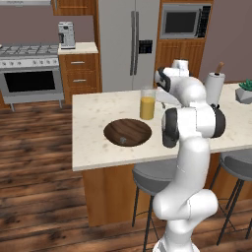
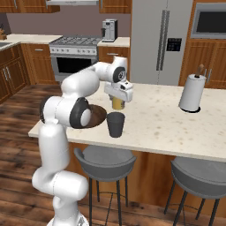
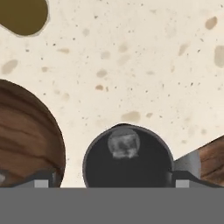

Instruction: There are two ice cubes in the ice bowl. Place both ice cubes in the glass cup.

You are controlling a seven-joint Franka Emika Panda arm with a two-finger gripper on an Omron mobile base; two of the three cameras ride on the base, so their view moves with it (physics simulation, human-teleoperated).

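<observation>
The dark grey glass cup [image 2: 115, 124] stands on the counter near its front edge, just right of the wooden ice bowl [image 2: 99, 115]. My gripper [image 2: 118, 105] hangs straight above the cup, open, its fingertips [image 3: 41, 181] spread wider than the cup [image 3: 127, 162]. One pale ice cube [image 3: 124, 144] shows inside the cup's mouth, free of the fingers. In the left base view the ice bowl [image 1: 110, 129] holds another ice cube [image 1: 122, 140] near its front. The bowl's edge [image 3: 26, 131] lies at the left of the hand view.
A tall glass of orange liquid [image 1: 147, 104] stands right behind the bowl and cup. A paper towel roll [image 2: 192, 92] is at the right of the counter, a small plant [image 1: 244, 91] beyond it. Grey stools [image 2: 106, 159] stand under the front edge.
</observation>
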